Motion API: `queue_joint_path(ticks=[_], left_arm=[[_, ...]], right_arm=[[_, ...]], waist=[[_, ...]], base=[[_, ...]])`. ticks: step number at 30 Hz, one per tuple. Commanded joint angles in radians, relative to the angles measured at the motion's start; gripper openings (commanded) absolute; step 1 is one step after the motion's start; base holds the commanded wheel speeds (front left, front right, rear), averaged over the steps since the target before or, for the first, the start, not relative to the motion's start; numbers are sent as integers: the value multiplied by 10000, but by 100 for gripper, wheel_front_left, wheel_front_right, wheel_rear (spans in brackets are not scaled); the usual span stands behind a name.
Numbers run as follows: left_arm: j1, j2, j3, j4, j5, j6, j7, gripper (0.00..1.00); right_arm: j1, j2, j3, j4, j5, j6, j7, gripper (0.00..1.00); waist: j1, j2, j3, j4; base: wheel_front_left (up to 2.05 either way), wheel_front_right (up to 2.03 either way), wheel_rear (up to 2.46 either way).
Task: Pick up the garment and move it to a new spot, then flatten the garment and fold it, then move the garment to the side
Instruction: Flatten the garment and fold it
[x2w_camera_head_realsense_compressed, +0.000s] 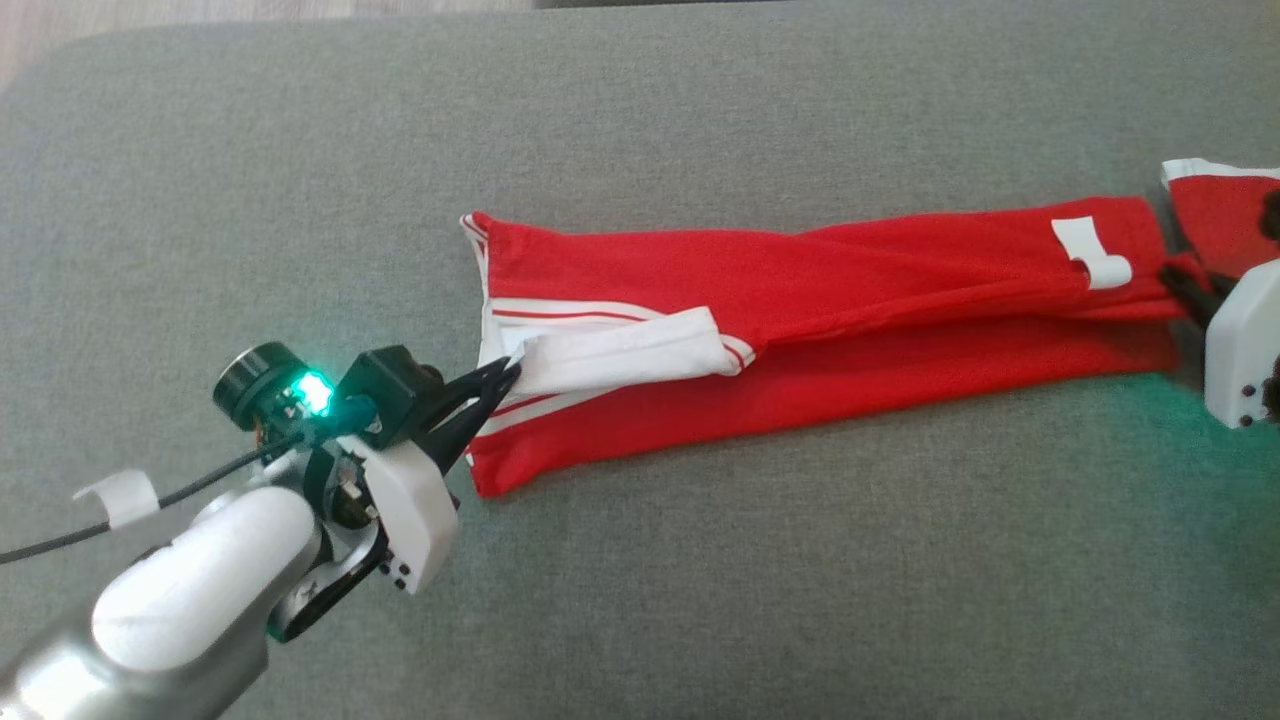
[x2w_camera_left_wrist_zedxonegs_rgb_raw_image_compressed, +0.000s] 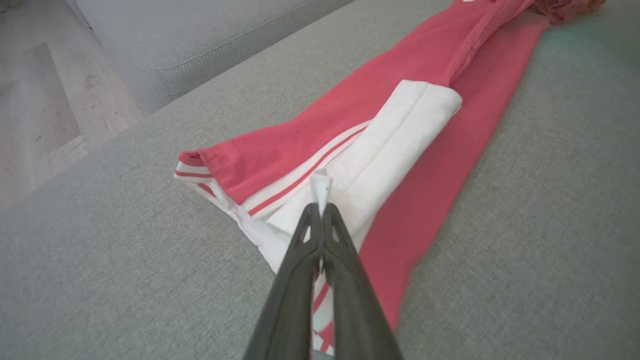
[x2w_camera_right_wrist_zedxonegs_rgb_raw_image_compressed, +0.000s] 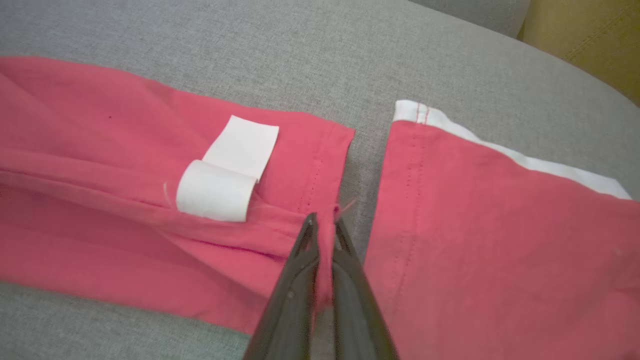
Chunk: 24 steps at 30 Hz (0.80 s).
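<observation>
The garment (x2w_camera_head_realsense_compressed: 850, 300) is red with white stripes and lies stretched out in a long band across the grey cushion (x2w_camera_head_realsense_compressed: 640, 560). My left gripper (x2w_camera_head_realsense_compressed: 505, 378) is shut on its white-trimmed end at the left; the left wrist view shows white cloth (x2w_camera_left_wrist_zedxonegs_rgb_raw_image_compressed: 320, 185) pinched between the fingers. My right gripper (x2w_camera_head_realsense_compressed: 1185, 285) is shut on the red hem at the right end, seen as a fold of red cloth (x2w_camera_right_wrist_zedxonegs_rgb_raw_image_compressed: 325, 260) between the fingers. A white label (x2w_camera_right_wrist_zedxonegs_rgb_raw_image_compressed: 227, 170) sits on the garment just left of that grip. Another red part with a white edge (x2w_camera_right_wrist_zedxonegs_rgb_raw_image_compressed: 500, 225) lies to the right.
A strip of white tape (x2w_camera_head_realsense_compressed: 120, 495) is stuck to my left arm's cable. The cushion's far edge and a wooden floor (x2w_camera_left_wrist_zedxonegs_rgb_raw_image_compressed: 45, 115) lie beyond the garment's left end. A tan surface (x2w_camera_right_wrist_zedxonegs_rgb_raw_image_compressed: 590, 40) shows past the cushion at the right.
</observation>
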Motion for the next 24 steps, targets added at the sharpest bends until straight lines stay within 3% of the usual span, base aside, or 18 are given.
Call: queue_joint_path(ticks=[1,3,4,5,6,7,8,16,24], left_arm=[[-271,469,394,-276,-77,27,51,0],[-214,520,341,-341,-165,24,238,0],[-174,529,305,-377,-222,22,347,0],[-150,539,269,-422,-242,19,418,0],[-134,532,271,-461,-249,57,416,7],[-115,520,289,-482,-252,111,384,78],[-98,517,290,-491,-248,149,372,100],[-150,176,966,-421,-261,1090,-513,100],[-66,-1013,2769,120,-758,2644,-3262,100]], right_arm=[[211,-455,0,-152,30,-9,15,0],[261,-441,99,-218,160,-9,153,0],[257,-449,133,-230,177,-9,185,64],[270,-444,166,-212,217,-9,273,100],[263,-444,210,-227,227,-9,340,100],[236,-449,230,-248,233,-9,363,100],[190,-461,232,-275,221,-9,342,100],[-347,-177,-817,-412,717,-9,-801,100],[-627,836,-2470,-436,423,-9,-3565,100]], waist=[[0,-1,-40,-22],[0,-1,-110,-57],[0,-1,-133,-72],[0,-1,-157,-92],[0,-1,-175,-108],[0,-1,-195,-127],[0,-1,-215,-144],[0,-1,-463,-253],[0,-1,-651,-263]], base=[[0,0,0],[0,0,0],[0,0,0],[0,0,0],[0,0,0],[0,0,0],[0,0,0],[0,0,0],[0,0,0]])
